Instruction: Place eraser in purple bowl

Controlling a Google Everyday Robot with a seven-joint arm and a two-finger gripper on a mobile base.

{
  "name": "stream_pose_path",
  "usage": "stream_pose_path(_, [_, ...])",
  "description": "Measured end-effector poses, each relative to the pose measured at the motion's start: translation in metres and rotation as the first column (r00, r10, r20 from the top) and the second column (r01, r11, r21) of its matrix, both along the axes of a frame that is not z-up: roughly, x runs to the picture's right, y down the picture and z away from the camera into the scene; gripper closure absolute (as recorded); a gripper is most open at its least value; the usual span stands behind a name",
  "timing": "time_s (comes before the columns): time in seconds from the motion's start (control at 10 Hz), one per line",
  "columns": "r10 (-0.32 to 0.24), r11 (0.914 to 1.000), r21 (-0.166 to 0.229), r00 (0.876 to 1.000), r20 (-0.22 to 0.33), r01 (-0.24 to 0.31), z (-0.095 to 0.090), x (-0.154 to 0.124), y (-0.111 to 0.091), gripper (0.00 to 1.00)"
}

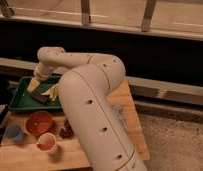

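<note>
The eraser [40,98], a small flat dark block, lies in the green tray [17,102] near its middle. My gripper [37,76] hangs at the end of the white arm over the tray's back part, above and slightly left of the eraser. A dark maroon shape [67,131] shows on the wooden table beside the arm and is mostly hidden by it. It may be the purple bowl, but I cannot tell.
A pale yellow wedge [50,91] lies in the tray. An orange-red bowl [39,122], a blue cup [15,132] and a white cup [46,142] stand on the wooden table [25,157]. My bulky arm [95,110] covers the table's right half.
</note>
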State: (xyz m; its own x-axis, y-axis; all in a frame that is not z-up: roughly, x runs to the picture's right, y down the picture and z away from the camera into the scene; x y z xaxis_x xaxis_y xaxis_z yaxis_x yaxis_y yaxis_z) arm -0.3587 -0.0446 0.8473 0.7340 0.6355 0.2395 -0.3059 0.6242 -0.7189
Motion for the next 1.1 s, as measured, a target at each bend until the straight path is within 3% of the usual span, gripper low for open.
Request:
stream_pose_path(0.2, [-0.01,0.9999,-0.004,0.999,0.034,0.01,-0.001,-0.001,0.004,0.2])
stream_pose_path(0.5, [-0.006,1.0,-0.006,0.999,0.038,0.006,-0.002,-0.003,0.004,0.2])
stream_pose_path(0.8, [0.013,0.9987,-0.051,0.999,0.048,-0.01,0.029,-0.011,0.024,0.2])
stream_pose_path(1.1, [0.008,0.9982,-0.061,0.999,0.05,-0.005,0.061,-0.03,0.042,0.2])
